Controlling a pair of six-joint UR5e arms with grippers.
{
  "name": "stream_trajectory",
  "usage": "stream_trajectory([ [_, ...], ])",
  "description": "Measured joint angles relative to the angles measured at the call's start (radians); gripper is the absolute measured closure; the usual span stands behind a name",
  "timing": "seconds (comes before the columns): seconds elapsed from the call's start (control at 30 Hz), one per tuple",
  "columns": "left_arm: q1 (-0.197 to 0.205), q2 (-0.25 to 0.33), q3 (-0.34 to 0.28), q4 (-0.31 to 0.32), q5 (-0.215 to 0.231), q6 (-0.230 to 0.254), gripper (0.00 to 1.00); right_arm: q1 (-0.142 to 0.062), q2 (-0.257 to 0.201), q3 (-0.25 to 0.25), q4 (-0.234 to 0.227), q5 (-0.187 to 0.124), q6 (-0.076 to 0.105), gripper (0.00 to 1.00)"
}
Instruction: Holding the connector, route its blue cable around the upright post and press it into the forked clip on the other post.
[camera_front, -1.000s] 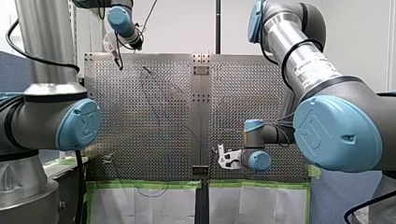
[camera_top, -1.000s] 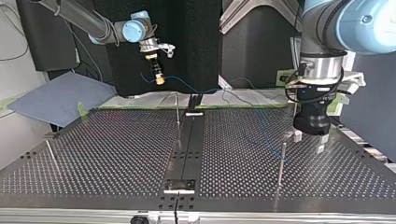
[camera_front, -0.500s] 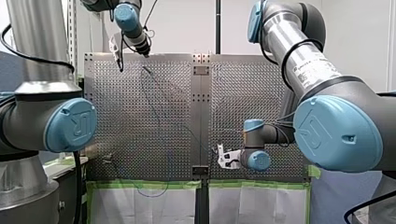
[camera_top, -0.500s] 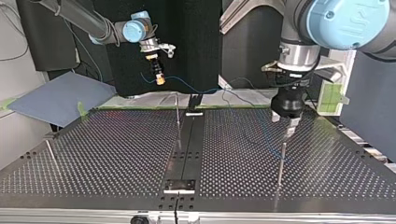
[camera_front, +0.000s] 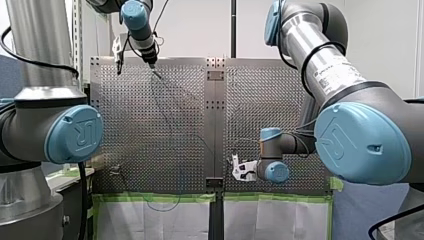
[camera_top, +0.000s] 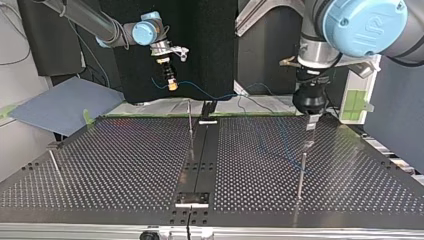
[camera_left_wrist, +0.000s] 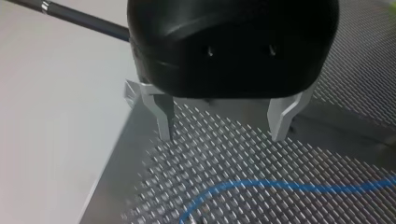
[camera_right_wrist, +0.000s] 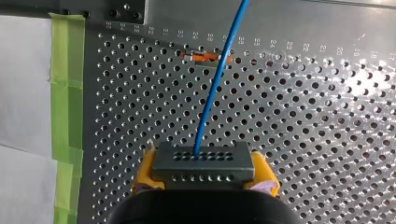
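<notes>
Repositions left end effector (camera_left_wrist: 223, 134), released and empty, above blue cable (camera_left_wrist: 289, 186) near upright post (camera_top: 300, 172) (right end effector (camera_right_wrist: 204, 176) clenched on connector (camera_right_wrist: 204, 158)), readying routing.

Right wrist: thin blue cable (camera_right_wrist: 212, 93) exits frame ahead of my right gripper (camera_right_wrist: 204, 171); dark grey block connector (camera_right_wrist: 201, 158) visible between gripper fingers. Top view, right of centre: thin metal post (camera_top: 300, 175) tip visible.
</notes>
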Motion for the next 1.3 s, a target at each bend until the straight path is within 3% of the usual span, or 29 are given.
stream_trajectory([
  [0.23, 0.005, 0.0, -0.001, -0.069, -0.068, 0.066, 0.0, 0.005, 0.0, 0.0, 0.007, 0.001, -0.003, 1.0],
  [0.43, 0.016, -0.003, -0.001, -0.122, -0.112, 0.076, 0.0, 0.012, 0.0, 0.0, 0.015, 0.001, -0.005, 1.0],
  [0.87, 0.036, -0.004, -0.001, -0.247, -0.121, 0.076, 0.0, 0.018, 0.0, 0.0, 0.011, 0.001, -0.003, 1.0],
  [1.3, 0.037, -0.004, -0.002, -0.255, -0.12, 0.077, 0.0, 0.023, 0.0, 0.0, 0.012, 0.0, -0.005, 1.0],
])
